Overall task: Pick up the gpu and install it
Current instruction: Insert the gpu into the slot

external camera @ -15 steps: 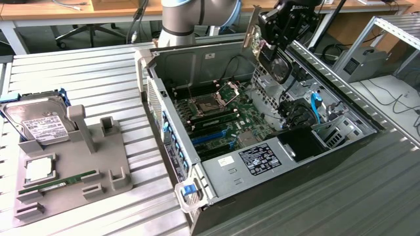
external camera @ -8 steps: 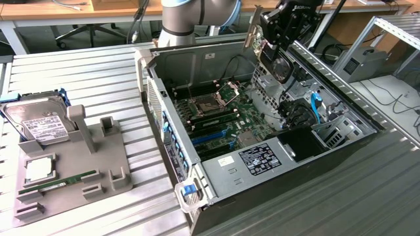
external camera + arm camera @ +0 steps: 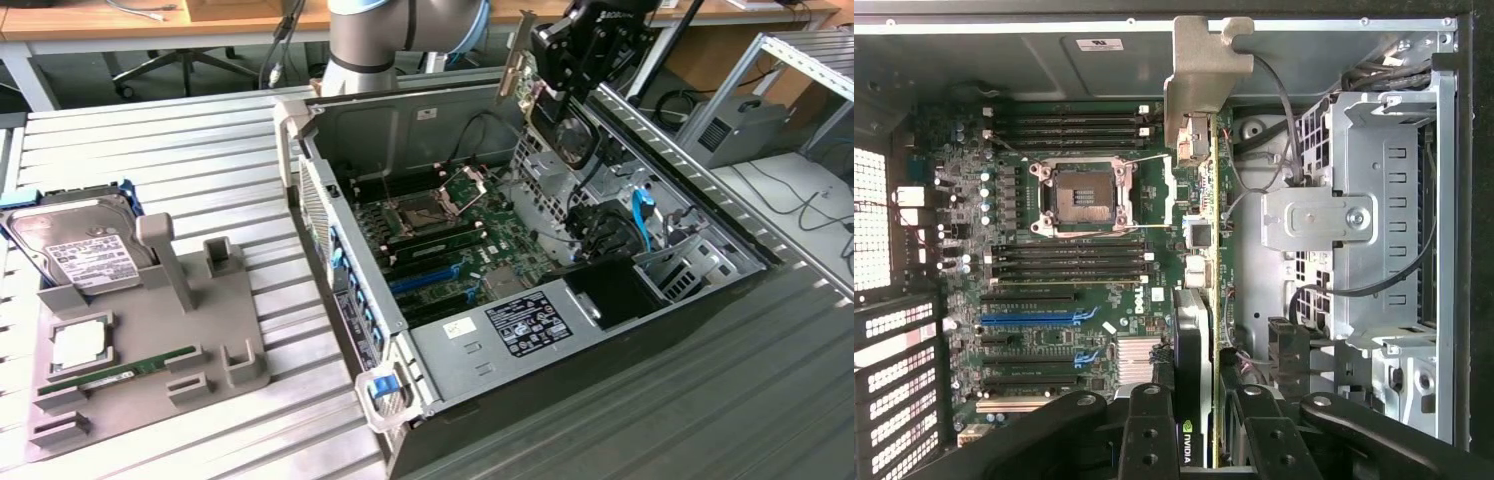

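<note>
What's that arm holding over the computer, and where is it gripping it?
The gpu, pinched across its flat faces by the end effector, away from its bracket end.

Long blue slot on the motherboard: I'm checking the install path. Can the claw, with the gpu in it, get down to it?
Probably yes. The claw holds the gpu above the open case, and the slot lies bare, no cable crossing it; the cables run beside the drive cage.

Exterior view: set high, off one corner of the table [image 3: 200, 150], angled down at mid range onto the open computer case [image 3: 387, 125]. Wrist view: close above, facing straight down into the case past the end effector [image 3: 1199, 430]. Shared ground: motherboard [image 3: 441, 245] [image 3: 964, 160] and CPU socket [image 3: 424, 212] [image 3: 1076, 197].
</note>
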You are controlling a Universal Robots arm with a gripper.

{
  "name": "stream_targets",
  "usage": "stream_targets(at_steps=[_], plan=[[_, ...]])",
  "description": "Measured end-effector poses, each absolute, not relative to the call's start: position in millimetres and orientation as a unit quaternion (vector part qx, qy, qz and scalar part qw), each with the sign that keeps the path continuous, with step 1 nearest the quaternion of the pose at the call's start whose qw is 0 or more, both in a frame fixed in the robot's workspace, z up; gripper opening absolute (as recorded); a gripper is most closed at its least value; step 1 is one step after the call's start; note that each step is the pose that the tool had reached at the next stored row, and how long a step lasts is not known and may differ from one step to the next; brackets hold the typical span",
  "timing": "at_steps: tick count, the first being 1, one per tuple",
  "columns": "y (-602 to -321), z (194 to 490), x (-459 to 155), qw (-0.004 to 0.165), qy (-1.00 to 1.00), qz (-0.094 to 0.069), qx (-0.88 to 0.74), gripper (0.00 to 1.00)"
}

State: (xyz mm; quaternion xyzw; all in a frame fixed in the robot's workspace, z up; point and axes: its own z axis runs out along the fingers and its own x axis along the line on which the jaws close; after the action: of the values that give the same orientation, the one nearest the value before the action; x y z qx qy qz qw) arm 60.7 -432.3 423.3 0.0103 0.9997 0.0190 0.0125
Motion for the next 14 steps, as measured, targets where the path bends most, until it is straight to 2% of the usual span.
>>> stream_targets(at_steps=[14], plan=[[-432.3,423.3,60.7,0.012,1.000,0.019,0.000,0.27]])
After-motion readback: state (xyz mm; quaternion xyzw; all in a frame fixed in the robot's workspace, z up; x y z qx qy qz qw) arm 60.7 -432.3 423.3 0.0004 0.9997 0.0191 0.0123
